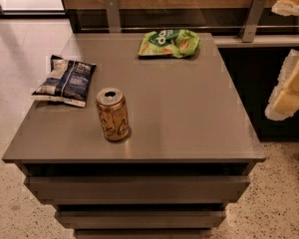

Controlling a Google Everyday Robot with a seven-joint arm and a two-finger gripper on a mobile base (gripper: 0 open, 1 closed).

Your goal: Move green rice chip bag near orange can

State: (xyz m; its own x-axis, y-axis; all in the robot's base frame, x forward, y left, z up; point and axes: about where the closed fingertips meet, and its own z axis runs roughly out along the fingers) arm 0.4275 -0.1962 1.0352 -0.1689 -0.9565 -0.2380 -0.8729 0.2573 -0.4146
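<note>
Your gripper (272, 61) hangs at the right edge of the view, out past the right side of the grey table (189, 113) and above the floor beside it. Its two pale yellowish fingers (288, 88) are spread wide, one high and one low, with nothing between them.

The green rice chip bag (169, 43) lies flat on the table to the left of your gripper, close to the table's far edge and about level with the gap between the fingers. It touches nothing but the tabletop.

The orange can (112, 114) stands upright farther left from your gripper than the bag does, and lower in the view, towards the table's near edge. Its silver top faces up. The can and the green bag are well apart, with bare tabletop between them.

Farthest from your gripper, at the table's left edge, you see a dark blue-and-white bag (65, 80) lying flat, near the can but not touching it.
</note>
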